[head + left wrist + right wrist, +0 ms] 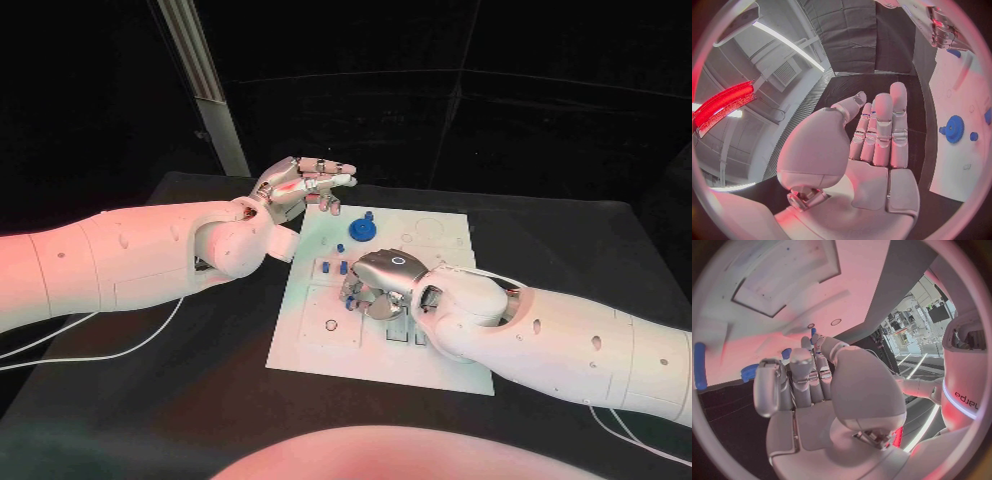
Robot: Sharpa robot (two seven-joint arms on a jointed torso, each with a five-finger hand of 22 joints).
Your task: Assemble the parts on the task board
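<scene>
Silver fingers of the left robot hand (300, 187) were held apart and straight, empty, above the black bench (173, 390) just beyond the white board's (325, 350) far left corner. A blue gear (364, 230) lay flat near the board's far edge, small blue pieces (335, 267) beside it. Over the board's middle, the right robot hand (381, 284) was lowered with fingers curled; whether anything was gripped could not be told.
</scene>
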